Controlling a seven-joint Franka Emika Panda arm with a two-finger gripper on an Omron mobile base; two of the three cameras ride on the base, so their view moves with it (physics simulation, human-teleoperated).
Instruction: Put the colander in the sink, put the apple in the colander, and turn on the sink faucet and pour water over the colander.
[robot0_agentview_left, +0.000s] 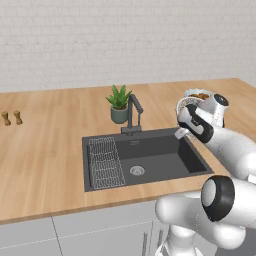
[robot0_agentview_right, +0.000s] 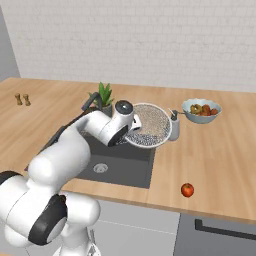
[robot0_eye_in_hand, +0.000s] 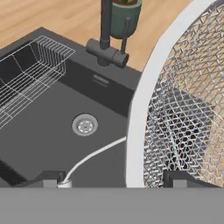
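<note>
My gripper (robot0_agentview_right: 131, 131) is shut on the rim of the colander (robot0_agentview_right: 150, 125), a round silvery wire-mesh bowl. I hold it tilted in the air over the right edge of the dark grey sink (robot0_agentview_right: 125, 167). In the hand view the colander (robot0_eye_in_hand: 183, 109) fills the right side, and its white rim runs down between the fingertips of my gripper (robot0_eye_in_hand: 113, 178). The sink (robot0_eye_in_hand: 52, 140) lies below, with its round drain. The sink faucet (robot0_agentview_left: 132, 112) stands behind the basin, and no water runs from it. The apple (robot0_agentview_right: 187, 189) rests on the counter near the front edge, right of the sink.
A flat wire rack (robot0_agentview_left: 105, 162) lies in the left part of the sink (robot0_agentview_left: 150, 160). A potted plant (robot0_agentview_left: 119, 105) stands beside the faucet. A pale bowl of fruit pieces (robot0_agentview_right: 201, 110) and a grey dispenser (robot0_agentview_right: 174, 126) sit behind the colander. Two small shakers (robot0_agentview_left: 11, 118) stand far left.
</note>
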